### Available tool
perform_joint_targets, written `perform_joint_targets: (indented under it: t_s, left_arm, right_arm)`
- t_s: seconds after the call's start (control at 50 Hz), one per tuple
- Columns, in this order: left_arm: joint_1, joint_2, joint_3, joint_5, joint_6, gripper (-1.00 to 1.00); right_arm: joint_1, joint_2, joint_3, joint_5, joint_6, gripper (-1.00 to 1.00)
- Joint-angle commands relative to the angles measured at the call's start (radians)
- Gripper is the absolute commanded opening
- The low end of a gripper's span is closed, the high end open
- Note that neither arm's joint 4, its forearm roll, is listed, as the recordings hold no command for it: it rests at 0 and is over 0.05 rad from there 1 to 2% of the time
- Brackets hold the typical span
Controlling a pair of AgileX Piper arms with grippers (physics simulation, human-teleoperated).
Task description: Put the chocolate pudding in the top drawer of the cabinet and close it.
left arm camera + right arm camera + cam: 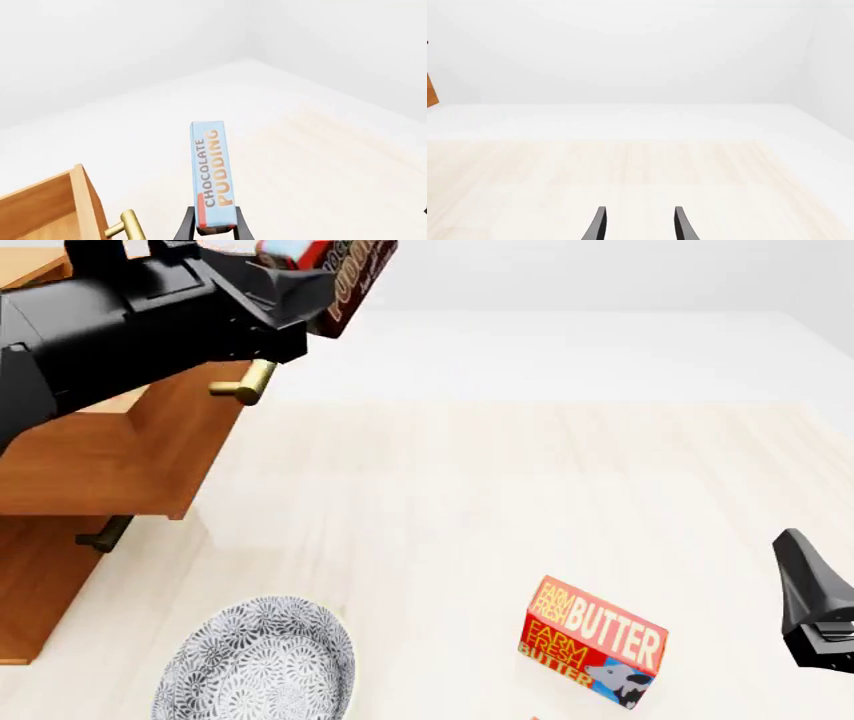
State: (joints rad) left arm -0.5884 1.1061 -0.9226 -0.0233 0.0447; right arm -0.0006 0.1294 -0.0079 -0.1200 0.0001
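A pale, wood-grained table [534, 490] fills the room's foreground under plain white walls. At its left stands the cabinet [54, 570], medium-brown wood with flat, smooth panels. Its top drawer [147, 455] is pulled out toward the table, an open box of lighter wood fronted by a brass cylindrical bar handle [243, 383]. A darker bar handle [103, 535] shows on the drawer below.

The black, blocky left arm reaches in over the open drawer. The left gripper [215, 231] is clamped on one end of the chocolate pudding [211, 172], a thin rectangular box with a light blue face and orange and brown lettering, held in the air above the drawer's front edge.

Near the table's front edge sits a round bowl [260, 665] with a fine grey-and-white floral pattern. Well to its right lies a red-orange butter box [591, 640], tilted. The right gripper [637, 225] hangs over bare table, its two slim black fingers parted, holding nothing.
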Motion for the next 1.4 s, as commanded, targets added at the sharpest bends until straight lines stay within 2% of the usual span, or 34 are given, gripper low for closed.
perform_joint_targets:
  t_s: [0.02, 0.12, 0.16, 0.26, 0.5, 0.54, 0.56, 0.58, 0.68, 0.72, 0.78, 0.8, 0.84, 0.96, 1.4]
  left_arm:
    - [0.043, -0.064, -0.051, 0.079, 0.032, -1.00]
    - [0.079, -0.081, -0.071, 0.111, 0.079, -1.00]
    - [0.078, -0.080, -0.082, 0.123, 0.069, -1.00]
    - [0.117, -0.116, -0.095, 0.167, 0.099, -1.00]
    - [0.196, -0.208, -0.111, 0.278, 0.100, -1.00]
    - [0.206, -0.219, -0.106, 0.283, 0.083, -1.00]
    - [0.244, -0.250, -0.090, 0.297, 0.095, -1.00]
    - [0.244, -0.250, -0.090, 0.297, 0.095, -1.00]
    - [0.282, -0.287, -0.120, 0.371, 0.099, -1.00]
    - [0.288, -0.287, -0.127, 0.384, 0.110, -1.00]
    - [0.287, -0.286, -0.143, 0.399, 0.090, -1.00]
    - [0.292, -0.284, -0.158, 0.410, 0.112, -1.00]
    - [0.296, -0.278, -0.176, 0.432, 0.097, -1.00]
    - [0.327, -0.274, -0.202, 0.482, 0.128, -1.00]
    - [0.405, -0.291, -0.190, 0.575, 0.098, -1.00]
  right_arm:
    - [0.000, 0.000, 0.000, 0.000, 0.000, 1.00]
    - [0.000, 0.000, 0.000, 0.000, 0.000, 1.00]
    - [0.000, 0.000, 0.000, 0.000, 0.000, 1.00]
    - [0.000, -0.001, 0.000, 0.000, 0.000, 1.00]
    - [0.000, 0.000, 0.000, 0.000, 0.000, 1.00]
    - [0.000, 0.000, 0.000, 0.000, 0.000, 1.00]
    - [0.000, 0.000, 0.000, 0.000, 0.000, 1.00]
    - [0.000, 0.000, 0.000, 0.000, 0.000, 1.00]
    - [0.000, 0.000, 0.000, 0.000, 0.000, 1.00]
    - [0.000, 0.000, 0.000, 0.000, 0.000, 1.00]
    - [0.000, 0.000, 0.000, 0.000, 0.000, 1.00]
    - [0.000, 0.000, 0.000, 0.000, 0.000, 1.00]
    - [0.000, 0.000, 0.000, 0.000, 0.000, 1.00]
    - [0.000, 0.000, 0.000, 0.000, 0.000, 1.00]
    - [0.000, 0.000, 0.000, 0.000, 0.000, 1.00]
